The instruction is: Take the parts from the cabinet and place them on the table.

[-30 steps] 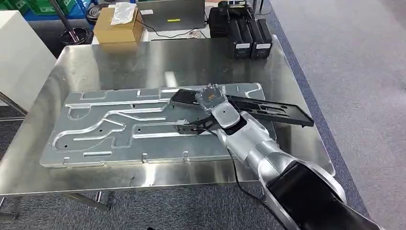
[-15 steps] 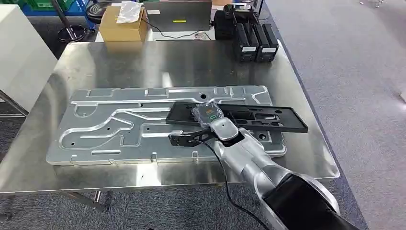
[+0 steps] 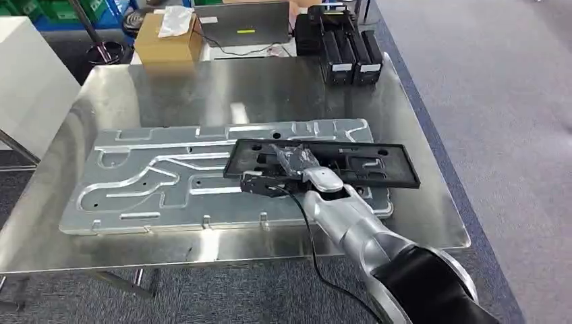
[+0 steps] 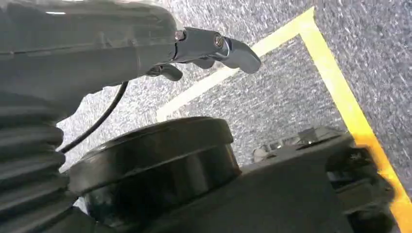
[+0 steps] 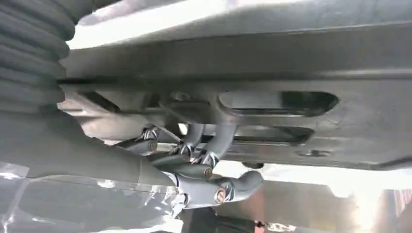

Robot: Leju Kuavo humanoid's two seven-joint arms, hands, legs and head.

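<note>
A long flat black plastic part (image 3: 351,164) with cut-outs lies across the right end of a large silver aluminium plate (image 3: 155,181) on the steel table (image 3: 168,88). My right hand (image 3: 287,169) is letting go of the black part near its left-middle, fingers open. In the right wrist view the black part (image 5: 272,77) sits close above my right hand's fingers (image 5: 204,145), which are open. My left hand (image 4: 194,48) hangs beside my body over grey carpet with a yellow line, fingers open, nothing in it.
At the table's far edge stand black battery-like boxes (image 3: 351,50), a cardboard box (image 3: 165,37) and a laptop (image 3: 246,20). A white cabinet (image 3: 30,81) stands at the left. Grey carpet lies to the right of the table.
My right hand has lowered the black part and turned it level over the plate's right end; the part's right tip came in from beyond the plate. The camera shifted slightly.
</note>
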